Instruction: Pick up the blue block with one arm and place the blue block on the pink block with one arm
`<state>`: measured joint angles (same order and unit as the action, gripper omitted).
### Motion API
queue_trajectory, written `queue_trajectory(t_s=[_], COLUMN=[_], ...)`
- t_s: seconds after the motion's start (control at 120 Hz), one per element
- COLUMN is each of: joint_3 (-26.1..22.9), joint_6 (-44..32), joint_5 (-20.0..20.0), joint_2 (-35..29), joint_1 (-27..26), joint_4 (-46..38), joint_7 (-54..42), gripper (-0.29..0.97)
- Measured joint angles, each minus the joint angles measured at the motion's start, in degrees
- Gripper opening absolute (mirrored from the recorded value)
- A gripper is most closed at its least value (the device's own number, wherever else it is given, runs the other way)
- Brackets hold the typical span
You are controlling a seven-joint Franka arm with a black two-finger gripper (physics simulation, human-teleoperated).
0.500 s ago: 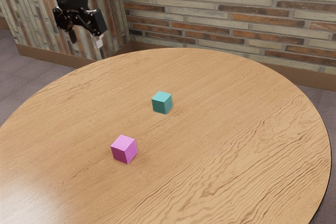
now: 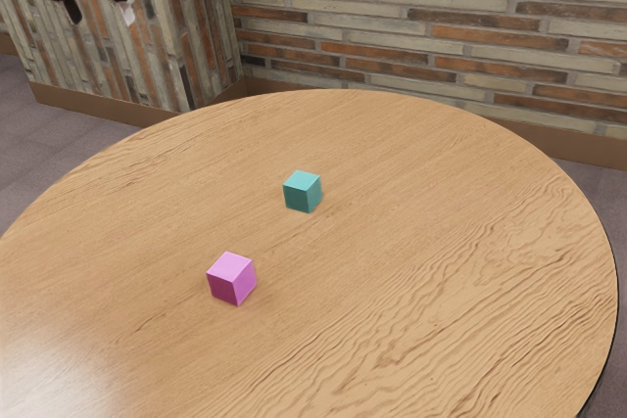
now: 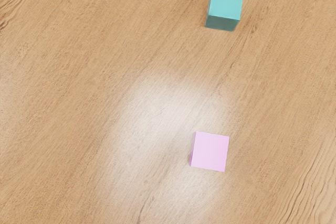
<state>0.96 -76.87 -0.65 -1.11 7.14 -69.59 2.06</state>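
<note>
The blue block point(image 2: 303, 191), a teal-blue cube, rests near the middle of the round wooden table point(image 2: 451, 242). The pink block point(image 2: 231, 277) sits on the table nearer the front and a little toward the exterior view's left, apart from the blue one. My gripper point(image 2: 100, 13) hangs high at the exterior view's upper left, far above and away from both blocks, open with nothing between its fingers. From the hand's camera both cubes appear far below: the blue block point(image 3: 224, 7) and the pink block point(image 3: 210, 151), with bare wood between them.
A brick wall point(image 2: 441, 26) runs behind the table, with a striped panel point(image 2: 167, 36) at the exterior view's left. The table's edge curves round at the right and back. A pale glare patch point(image 3: 163, 124) lies on the wood.
My gripper has risen and moved toward the exterior view's left, farther from the blocks. Both blocks stay where they were.
</note>
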Motion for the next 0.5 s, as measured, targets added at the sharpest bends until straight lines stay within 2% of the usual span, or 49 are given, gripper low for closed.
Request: queue_trajectory(t_s=[0.183,0.433,0.5], joint_3=[-2.03,-2.49,-3.95], joint_6=[3.43,4.71,2.35], joint_5=[-0.14,-0.05,0.14], joint_2=[0.75,2.49,-0.43], joint_1=[0.73,-2.26,-1.84], joint_4=[0.81,0.47,-6.06], joint_7=[0.3,0.52,0.59], gripper=[0.68,0.68,0.68])
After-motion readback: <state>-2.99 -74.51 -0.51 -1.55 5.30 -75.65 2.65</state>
